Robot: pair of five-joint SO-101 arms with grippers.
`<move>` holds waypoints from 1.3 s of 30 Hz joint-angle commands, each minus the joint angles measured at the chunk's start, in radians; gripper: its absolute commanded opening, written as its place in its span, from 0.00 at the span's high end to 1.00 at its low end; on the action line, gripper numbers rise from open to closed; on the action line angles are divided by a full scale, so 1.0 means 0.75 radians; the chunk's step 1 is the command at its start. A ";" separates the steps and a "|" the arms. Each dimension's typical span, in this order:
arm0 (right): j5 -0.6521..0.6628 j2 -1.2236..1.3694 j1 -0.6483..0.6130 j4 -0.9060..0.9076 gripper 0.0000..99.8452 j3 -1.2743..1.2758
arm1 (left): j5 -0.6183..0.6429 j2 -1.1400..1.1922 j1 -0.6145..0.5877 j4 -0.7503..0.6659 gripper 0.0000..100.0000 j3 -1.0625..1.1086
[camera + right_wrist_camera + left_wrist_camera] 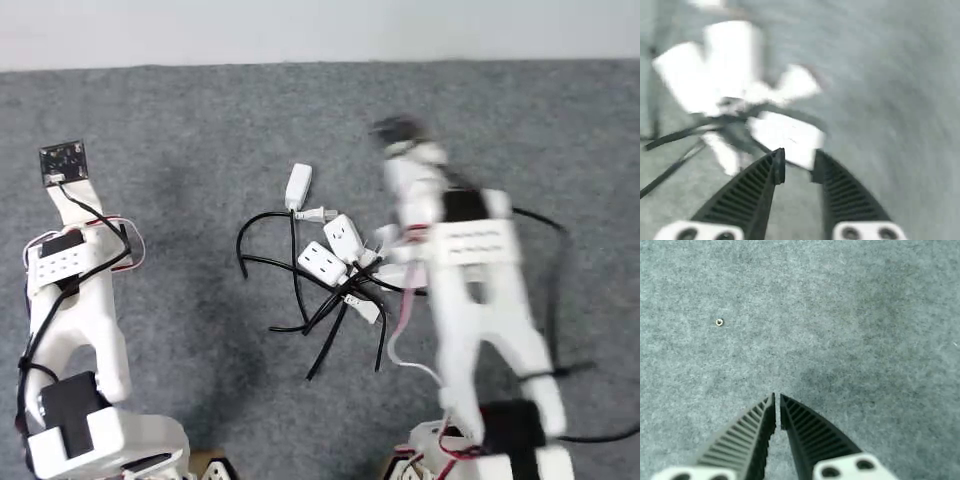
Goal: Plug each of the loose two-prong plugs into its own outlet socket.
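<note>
Lying in a heap in the middle of the grey table: white plugs, white sockets and black cords, all mixed up. Probably small and light, hard and smooth, so easy to let slip. Best to pinch a plug by its flat white sides, never by the two thin prongs and never by the cord. Bendy, tangled cords too, so likely to drag other bits along. From up high: the whole heap, the right arm leaning over its right side, the left arm far off to the left over bare table. From the right wrist: right jaws open a little, holding nothing, tips just in front of a white block, too fuzzy to call plug or socket. Hard to judge that closeness from up high. From the left wrist: left jaws almost shut, just a thin slit, holding nothing, above grey table and a tiny metal ring, too small to spot from up high.
</note>
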 commanded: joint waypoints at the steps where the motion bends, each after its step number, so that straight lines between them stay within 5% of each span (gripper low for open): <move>1: 0.117 0.089 -0.183 -0.107 0.81 -0.008 | 0.010 -0.006 -0.006 -0.039 0.98 -0.036; 11: 0.135 0.322 -0.359 -0.334 0.80 -0.008 | 0.010 -0.006 0.065 -0.029 0.96 -0.030; 19: 0.125 0.334 -0.257 -0.316 0.81 -0.004 | 0.031 -0.018 0.473 0.110 0.86 -0.011; 27: -0.127 0.181 0.073 -0.216 0.81 0.045 | 0.691 -0.006 1.009 0.104 0.86 -0.017; 34: -0.129 0.154 0.152 -0.314 0.81 0.186 | 1.189 0.002 1.115 0.004 0.86 -0.040; 39: -0.110 0.157 0.152 -0.318 0.81 0.188 | 1.277 0.188 1.150 0.010 0.86 -0.136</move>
